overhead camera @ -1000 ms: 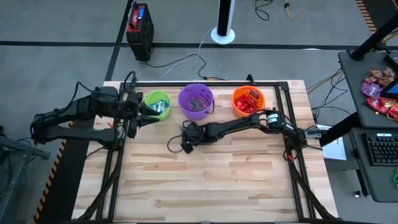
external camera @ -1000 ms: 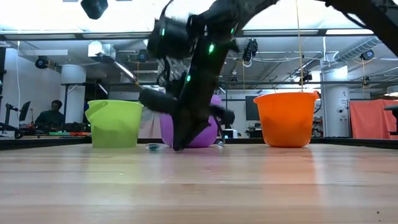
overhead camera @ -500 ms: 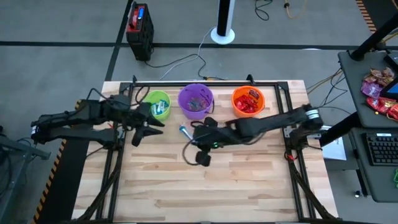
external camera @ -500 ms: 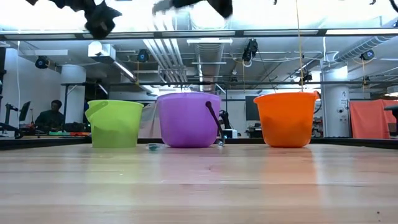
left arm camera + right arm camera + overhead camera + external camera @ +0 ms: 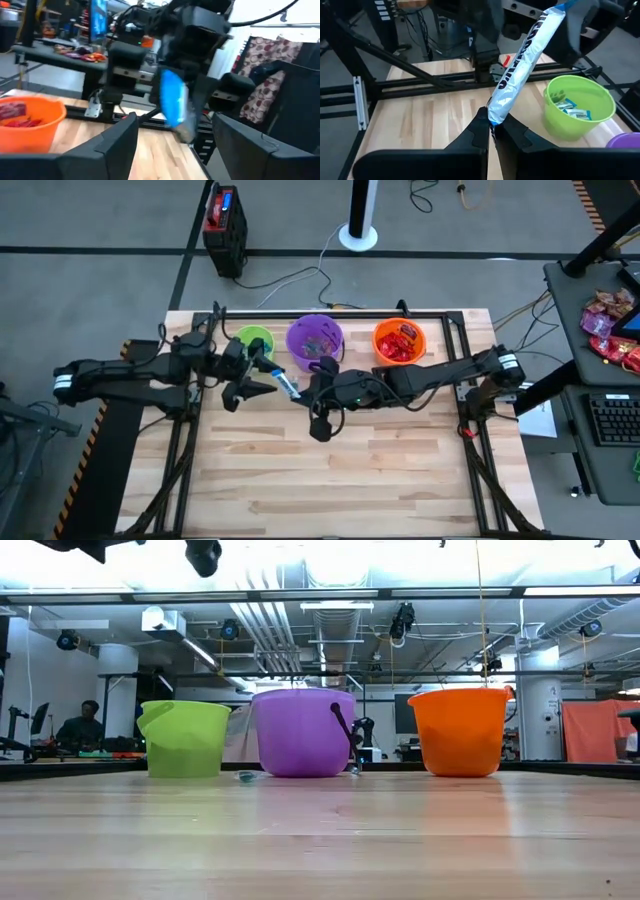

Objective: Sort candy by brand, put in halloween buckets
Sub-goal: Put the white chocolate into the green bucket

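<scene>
Blue-and-white, the wrapped candy [image 5: 524, 62] is pinched at one end by the shut right gripper [image 5: 492, 131] and held in the air in front of the lime green bucket [image 5: 254, 343] and purple bucket [image 5: 315, 340], its free end reaching between the wide-spread fingers of the left gripper [image 5: 262, 375]. If the right lets go before the left closes, or the two arms pull askew, the candy could probably drop to the wooden table [image 5: 340, 480] or tear. The right wrist view shows the pinch and like wrappers already in the lime green bucket, while the low view shows the three buckets, orange bucket [image 5: 460, 730] included, standing upright in a row, but not the candy.

grey floor [image 5: 100, 220], ceiling pipes [image 5: 270, 625]
</scene>
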Controlling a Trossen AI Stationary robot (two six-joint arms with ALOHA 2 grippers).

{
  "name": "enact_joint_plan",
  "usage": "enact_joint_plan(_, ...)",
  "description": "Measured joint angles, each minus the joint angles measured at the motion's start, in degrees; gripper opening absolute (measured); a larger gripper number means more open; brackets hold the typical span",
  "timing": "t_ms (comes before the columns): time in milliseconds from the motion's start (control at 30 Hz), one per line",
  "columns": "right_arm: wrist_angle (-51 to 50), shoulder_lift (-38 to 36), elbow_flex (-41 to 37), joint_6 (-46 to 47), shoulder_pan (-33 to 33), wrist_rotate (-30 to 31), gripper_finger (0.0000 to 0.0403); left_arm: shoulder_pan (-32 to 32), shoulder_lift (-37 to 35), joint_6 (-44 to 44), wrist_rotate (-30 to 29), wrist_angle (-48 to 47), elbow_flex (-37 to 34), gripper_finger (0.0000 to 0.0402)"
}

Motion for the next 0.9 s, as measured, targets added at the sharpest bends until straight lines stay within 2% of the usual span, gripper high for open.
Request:
enact_joint_plan(167, -0.1, -0.2, -0.1, -1.5, -0.5, 0.0, 0.0012, 0.0, 3.7, 1.9, 1.8, 0.3, 3.5, 0.0213)
enact_joint_plan(267, -0.7, -0.2, -0.1, -1.7, -0.6, 0.0, 0.0012, 0.0, 5.6, 2.8, 1.7, 0.3, 5.2, 0.0178)
enact_joint_plan(367, -1.6, -0.2, -0.1, -1.3, -0.6, 0.0, 0.0012, 0.1, 7.1, 2.8, 1.0, -1.1, 6.5, 0.0115)
enact_joint_plan(467, -2.6, -0.2, -0.1, 1.5, -0.8, 0.1, 0.0015, 0.2, 8.0, 2.8, 0.9, -3.0, 7.6, 0.0031)
enact_joint_plan(500, -3.1, -0.3, -0.1, 2.4, -0.8, 0.0, 0.0020, 0.2, 8.3, 2.6, 0.8, -3.7, 8.0, 0.0020)
enact_joint_plan(667, -5.0, -0.5, -0.1, 7.8, -1.4, 1.6, 0.0074, 0.3, 9.4, 3.1, -0.6, -8.0, 10.0, 0.0032)
enact_joint_plan(767, -8.2, -0.9, 0.0, 12.9, -2.2, 4.2, 0.0116, 1.2, 9.1, 6.9, -2.9, -16.4, 12.5, 0.0023)
enact_joint_plan(833, -11.9, -1.1, 0.0, 17.4, -2.9, 5.9, 0.0141, 2.5, 8.6, 10.4, -6.8, -25.2, 15.5, 0.0017)
enact_joint_plan(900, -15.4, -1.3, 0.0, 22.7, -3.6, 6.3, 0.0162, 4.0, 8.3, 14.2, -15.4, -36.5, 19.5, 0.0017)
